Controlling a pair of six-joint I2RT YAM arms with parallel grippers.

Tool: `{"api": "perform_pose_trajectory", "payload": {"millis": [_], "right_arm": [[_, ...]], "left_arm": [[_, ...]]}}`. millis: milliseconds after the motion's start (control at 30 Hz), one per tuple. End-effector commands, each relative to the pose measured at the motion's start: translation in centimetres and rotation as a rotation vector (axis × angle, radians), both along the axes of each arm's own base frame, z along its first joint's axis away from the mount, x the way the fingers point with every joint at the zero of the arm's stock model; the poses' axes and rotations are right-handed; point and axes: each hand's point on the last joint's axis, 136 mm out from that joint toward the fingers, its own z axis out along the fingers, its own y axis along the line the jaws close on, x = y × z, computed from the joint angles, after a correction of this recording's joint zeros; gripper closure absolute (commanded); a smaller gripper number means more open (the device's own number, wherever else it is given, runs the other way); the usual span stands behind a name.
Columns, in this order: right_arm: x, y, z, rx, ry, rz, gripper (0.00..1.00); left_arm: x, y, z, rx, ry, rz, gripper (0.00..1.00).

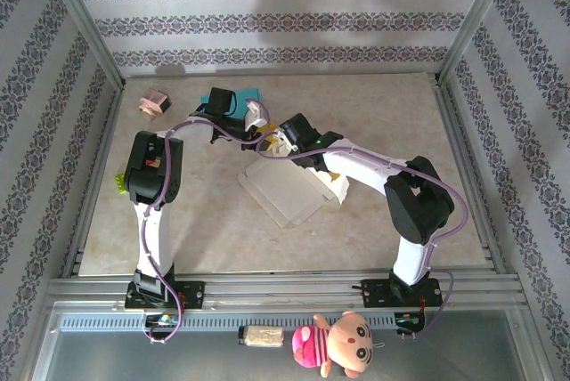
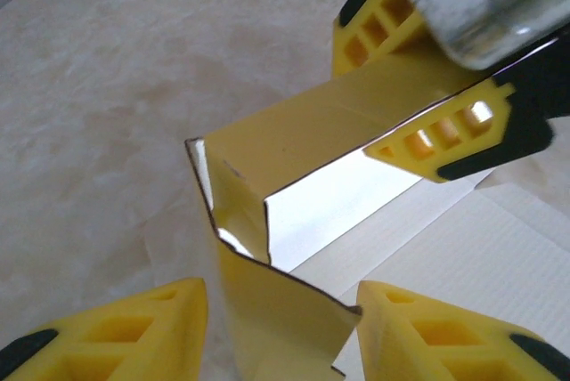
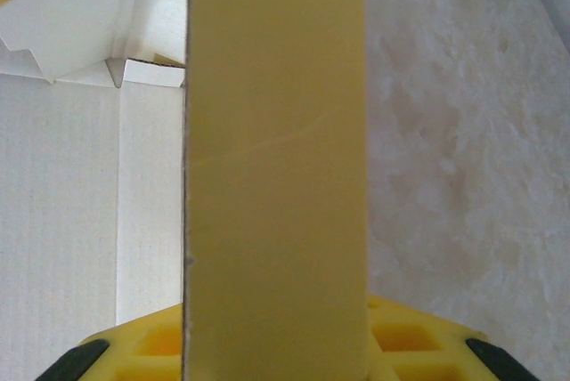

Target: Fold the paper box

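Observation:
The paper box (image 1: 287, 194) lies mostly flat and white in the middle of the table, with one long wall folded up; that wall is yellow on the outside (image 2: 294, 145). My right gripper (image 1: 278, 142) is shut on that raised wall, one finger on each face (image 2: 356, 96). In the right wrist view the yellow wall (image 3: 276, 149) rises straight up from between the right gripper (image 3: 276, 350). At the wall's end a yellow flap (image 2: 276, 310) bends toward me. My left gripper (image 2: 280, 314) is open around it; the flap's edge touches the right fingertip (image 2: 392, 310) and stands apart from the left one.
A small pink object (image 1: 154, 103) sits at the back left and a teal one (image 1: 240, 96) lies under the left arm's wrist. A lime-green piece (image 1: 118, 183) lies by the left rail. A plush toy (image 1: 343, 345) lies in front of the arm bases, off the table.

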Motion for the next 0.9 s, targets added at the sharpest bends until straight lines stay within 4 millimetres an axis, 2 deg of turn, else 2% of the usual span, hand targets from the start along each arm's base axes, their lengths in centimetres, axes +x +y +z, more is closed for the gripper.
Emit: {"api": "perform_pose_trajectory", "payload": {"millis": [0,67,167,467,600,867], "right_arm": [[-2.6,-0.1,-3.1,-0.022,0.129,0.056,0.69],[-2.6,-0.1,-3.2,-0.024,0.131,0.057,0.69],[-2.4,-0.1,-3.1,-0.024,0.13,0.057,0.69],[-2.6,-0.1,-3.0,-0.029,0.131,0.059,0.69],[-2.6,-0.1,-3.1,-0.034,0.134,0.059,0.69],[-2.7,0.0,-3.0,-0.033,0.13,0.059,0.69]], "left_arm": [[0.6,1.4,3.4,-0.147,-0.059,-0.052,0.49],[1.0,2.3,4.0,-0.185,-0.056,-0.043,0.48],[1.5,3.0,4.0,-0.201,-0.073,-0.026,0.47],[2.1,3.2,1.1,-0.105,-0.076,-0.003,0.45],[0.7,2.4,-1.7,0.087,-0.067,-0.076,0.46],[-0.3,0.3,-3.1,0.156,-0.044,-0.151,0.46]]}}
